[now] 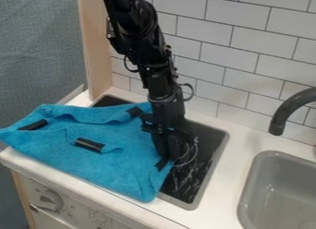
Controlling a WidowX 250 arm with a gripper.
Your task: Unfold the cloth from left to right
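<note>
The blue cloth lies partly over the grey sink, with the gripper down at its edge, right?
Not the sink: the camera view shows the cloth partly over the black panel. The gripper is down at the cloth's edge, as you say.

Countertop: white, smooth (228, 177), running from the left edge of the frame to the lower right
Set into it, middle: a black, grey-rimmed rectangular recess (192, 179), pale streaks on its surface
Set into it, lower right: a rounded grey sink basin (277, 186)
Lying on it, left to centre: a rumpled bright blue cloth with black strips (117, 163), partly covering the recess
</note>
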